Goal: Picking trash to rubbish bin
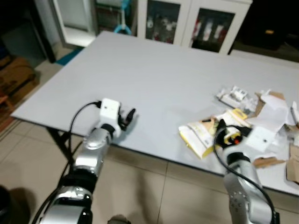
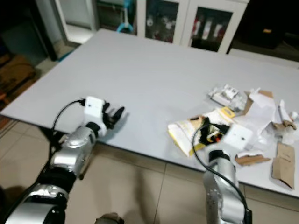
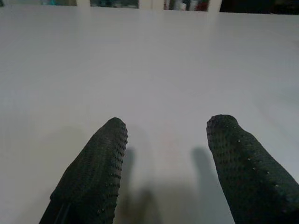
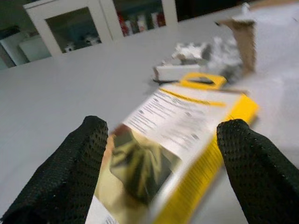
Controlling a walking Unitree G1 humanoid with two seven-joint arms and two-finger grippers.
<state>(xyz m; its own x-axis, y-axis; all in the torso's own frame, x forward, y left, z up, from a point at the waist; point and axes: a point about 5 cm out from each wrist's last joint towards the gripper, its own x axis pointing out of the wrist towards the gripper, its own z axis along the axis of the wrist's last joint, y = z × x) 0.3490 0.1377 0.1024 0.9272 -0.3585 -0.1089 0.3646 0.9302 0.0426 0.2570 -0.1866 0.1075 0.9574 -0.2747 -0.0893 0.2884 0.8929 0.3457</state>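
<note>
right gripper [image 4: 161, 154] spread wide over the yellow packet [image 4: 187, 135], print too blurred to read; left gripper [image 3: 163, 163] spread, unladen.

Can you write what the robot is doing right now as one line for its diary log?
phase: reaching for trash | right gripper: open, over yellow-and-white package | left gripper: open, over bare table | pile of paper and cardboard scraps: on table
</note>
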